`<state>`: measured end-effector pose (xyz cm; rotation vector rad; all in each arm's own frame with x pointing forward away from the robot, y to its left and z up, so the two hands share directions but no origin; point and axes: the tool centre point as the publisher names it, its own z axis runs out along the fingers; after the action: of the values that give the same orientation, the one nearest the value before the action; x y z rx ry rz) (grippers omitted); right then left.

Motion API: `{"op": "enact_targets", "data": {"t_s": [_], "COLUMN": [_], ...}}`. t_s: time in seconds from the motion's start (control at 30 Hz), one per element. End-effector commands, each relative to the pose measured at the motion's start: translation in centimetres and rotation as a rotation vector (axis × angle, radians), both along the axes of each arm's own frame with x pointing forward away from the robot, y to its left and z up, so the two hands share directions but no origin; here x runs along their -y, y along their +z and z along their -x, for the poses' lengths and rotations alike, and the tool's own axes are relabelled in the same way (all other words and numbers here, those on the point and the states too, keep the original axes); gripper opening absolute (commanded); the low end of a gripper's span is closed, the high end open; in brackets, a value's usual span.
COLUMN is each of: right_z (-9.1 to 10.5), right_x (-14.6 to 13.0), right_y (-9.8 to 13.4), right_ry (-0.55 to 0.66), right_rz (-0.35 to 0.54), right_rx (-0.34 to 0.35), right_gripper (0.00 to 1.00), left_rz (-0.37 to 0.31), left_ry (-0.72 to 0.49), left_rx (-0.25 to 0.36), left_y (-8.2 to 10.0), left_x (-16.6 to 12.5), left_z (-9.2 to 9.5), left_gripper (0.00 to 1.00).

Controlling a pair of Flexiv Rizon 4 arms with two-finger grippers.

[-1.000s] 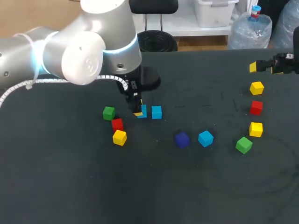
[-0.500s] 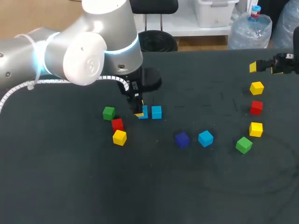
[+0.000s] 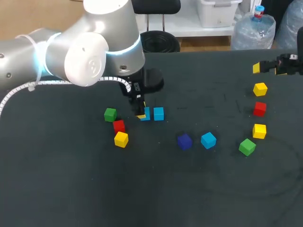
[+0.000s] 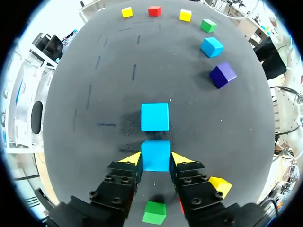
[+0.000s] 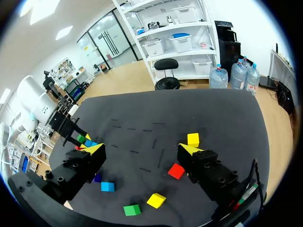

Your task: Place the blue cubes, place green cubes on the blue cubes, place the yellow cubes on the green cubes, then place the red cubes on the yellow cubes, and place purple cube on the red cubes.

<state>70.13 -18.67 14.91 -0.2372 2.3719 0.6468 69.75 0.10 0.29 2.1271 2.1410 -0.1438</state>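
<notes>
The left tool [image 4: 156,160] grips a blue cube [image 4: 155,153] by two opposite faces. The cube has no longer side and sits square to the fingers, its far face parallel to a second blue cube [image 4: 155,116] just ahead. Farther ahead lie a third blue cube [image 4: 211,46] and the single purple cube [image 4: 222,74], and the table [image 4: 94,71] also carries two green cubes [image 3: 110,114], three yellow cubes [image 3: 121,139] and two red cubes [image 3: 119,126]. The right tool [image 5: 140,150] hangs open, with nothing between its fingers.

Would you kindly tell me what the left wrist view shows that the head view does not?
Only the left wrist view: the left gripper with its yellow tips touching both sides of a blue cube, which the head view mostly hides. Only the head view: the red cube near that gripper, in full, and the right gripper at the table's far right. Both: the second blue cube and the purple cube.
</notes>
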Motion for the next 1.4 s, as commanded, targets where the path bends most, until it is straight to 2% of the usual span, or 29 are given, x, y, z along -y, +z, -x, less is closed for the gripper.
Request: {"op": "enact_targets", "data": {"t_s": [0.03, 0.5, 0.6, 0.73, 0.87, 1.07, 1.13, 1.27, 1.4], "right_z": [0.09, 0.09, 0.09, 0.09, 0.09, 0.09, 0.09, 0.09, 0.09], "right_x": [-0.12, -0.12, -0.12, -0.12, -0.12, -0.12, -0.12, -0.12, -0.12], "right_y": [0.06, 0.06, 0.06, 0.06, 0.06, 0.06, 0.06, 0.06, 0.06], "right_ry": [-0.006, -0.006, -0.006, -0.006, -0.006, -0.006, -0.006, -0.006, -0.006], "right_rz": [0.005, 0.005, 0.005, 0.005, 0.005, 0.005, 0.005, 0.005, 0.005], "right_rx": [0.0, 0.0, 0.0, 0.0, 0.0, 0.0, 0.0, 0.0, 0.0], "right_gripper": [1.0, 1.0, 1.0, 1.0, 1.0, 1.0, 1.0, 1.0, 1.0], "left_rz": [-0.002, -0.003, -0.003, -0.005, -0.006, -0.007, -0.008, -0.007, -0.007], "left_ry": [-0.002, 0.001, -0.001, -0.001, 0.002, 0.002, 0.002, 0.001, 0.003], "left_rx": [-0.005, -0.004, -0.006, -0.007, -0.007, -0.008, -0.008, -0.009, -0.01], "left_y": [-0.02, 0.01, -0.01, -0.02, -0.03, -0.06, -0.09, -0.1, -0.09], "left_x": [0.03, -0.11, -0.14, -0.16, -0.18, -0.18, -0.14, -0.06, -0.04], "left_z": [-0.23, -0.29, -0.26, -0.23, -0.21, -0.21, -0.21, -0.21, -0.22], "left_gripper": [0.0, 0.0, 0.09, 0.25, 0.36, 0.37, 0.42, 0.45, 0.45]}}
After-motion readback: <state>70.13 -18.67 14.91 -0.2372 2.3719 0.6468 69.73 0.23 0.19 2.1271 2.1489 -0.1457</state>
